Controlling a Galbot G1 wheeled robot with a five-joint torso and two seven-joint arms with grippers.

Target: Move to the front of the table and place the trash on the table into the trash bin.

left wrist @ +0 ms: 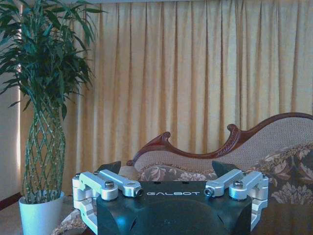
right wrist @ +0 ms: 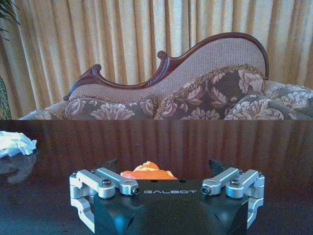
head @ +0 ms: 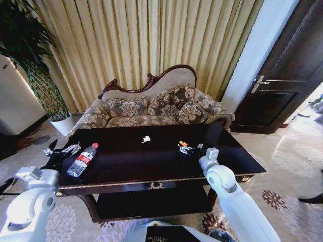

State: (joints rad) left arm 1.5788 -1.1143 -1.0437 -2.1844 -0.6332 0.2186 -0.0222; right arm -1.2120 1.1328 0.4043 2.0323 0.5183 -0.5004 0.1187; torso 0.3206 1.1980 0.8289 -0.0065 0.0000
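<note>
the right gripper, jaws spread, rests low on the table with the small orange scrap lying between its fingers, seemingly lined up for a pinch. the left gripper, also spread, hangs off the table's left end just beside the clear plastic bottle, which lies on its side, red cap pointing away. a white crumpled scrap sits mid-table on the dark, glossy, gold-trimmed wood, before a carved floral sofa.

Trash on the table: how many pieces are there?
3: a bottle near the left gripper, a white scrap mid-table toward the sofa, an orange scrap at the right gripper.
</note>
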